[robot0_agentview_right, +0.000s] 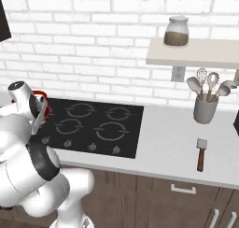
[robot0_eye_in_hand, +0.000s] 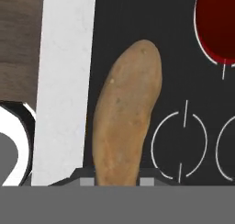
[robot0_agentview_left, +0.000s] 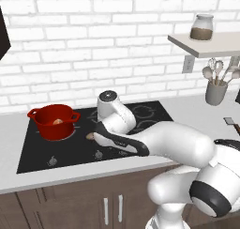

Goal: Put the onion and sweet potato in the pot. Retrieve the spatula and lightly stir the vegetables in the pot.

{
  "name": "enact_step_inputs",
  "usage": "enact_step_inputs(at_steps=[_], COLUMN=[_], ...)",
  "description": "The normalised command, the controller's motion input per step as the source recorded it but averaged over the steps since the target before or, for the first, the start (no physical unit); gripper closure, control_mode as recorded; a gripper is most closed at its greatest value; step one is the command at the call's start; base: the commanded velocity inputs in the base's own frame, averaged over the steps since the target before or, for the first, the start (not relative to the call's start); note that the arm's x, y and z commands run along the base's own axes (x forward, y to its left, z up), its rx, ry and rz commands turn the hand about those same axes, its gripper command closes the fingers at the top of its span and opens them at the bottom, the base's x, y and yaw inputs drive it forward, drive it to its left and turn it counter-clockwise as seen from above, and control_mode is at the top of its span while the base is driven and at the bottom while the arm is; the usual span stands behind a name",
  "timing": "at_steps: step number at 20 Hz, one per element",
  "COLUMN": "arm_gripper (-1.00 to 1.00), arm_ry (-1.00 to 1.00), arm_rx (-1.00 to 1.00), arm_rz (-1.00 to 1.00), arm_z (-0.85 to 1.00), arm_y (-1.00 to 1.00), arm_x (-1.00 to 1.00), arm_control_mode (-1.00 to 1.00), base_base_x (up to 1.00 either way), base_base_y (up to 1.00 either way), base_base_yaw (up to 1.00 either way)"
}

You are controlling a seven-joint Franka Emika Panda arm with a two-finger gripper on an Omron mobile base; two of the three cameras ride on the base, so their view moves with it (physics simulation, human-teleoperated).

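The sweet potato (robot0_eye_in_hand: 128, 113), a brownish-orange tuber, is held raised above the black cooktop (robot0_agentview_left: 150, 115) near its front edge. My gripper (robot0_eye_in_hand: 116, 182) is low over it and shut on the sweet potato, a fingertip pressed to each side of its near end. From the left base view, the gripper (robot0_agentview_left: 95, 138) sits just right of the red pot (robot0_agentview_left: 54, 120), with one end of the sweet potato (robot0_agentview_left: 89, 136) peeking out. The pale tan onion (robot0_agentview_left: 57, 122) rests inside the pot. The spatula (robot0_agentview_right: 201, 153) lies on the counter far to the right.
A grey crock of spoons and a whisk (robot0_agentview_right: 205, 105) stands at the back right under a shelf (robot0_agentview_right: 196, 52) holding a jar (robot0_agentview_right: 177, 32). The white counter edge (robot0_eye_in_hand: 64, 81) runs beside the sweet potato. The pot's rim (robot0_eye_in_hand: 215, 30) is close by.
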Motion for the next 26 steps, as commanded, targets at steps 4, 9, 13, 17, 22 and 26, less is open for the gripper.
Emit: enact_step_inputs(at_steps=[4,9,13,17,22,26], arm_gripper=[1.00,1.00,1.00,1.00,1.00,1.00], arm_ry=[0.00,0.00,0.02,0.08,0.03,0.02], arm_rx=[-0.22,-0.17,-0.12,-0.09,-0.16,-0.18], arm_rz=[0.00,0.00,0.05,0.16,0.23,0.22], arm_z=[0.59,0.60,0.42,0.07,-0.02,-0.03], arm_y=[0.12,0.00,0.00,0.10,0.38,0.42], arm_x=[0.38,0.34,0.49,0.43,0.39,0.51], arm_control_mode=[-1.00,-1.00,-1.00,-1.00,-1.00,-1.00], base_base_x=[0.00,0.00,0.00,0.00,0.00,0.00], base_base_y=[0.00,0.00,0.00,0.00,0.00,0.00], base_base_yaw=[0.00,0.00,0.00,0.00,0.00,0.00])
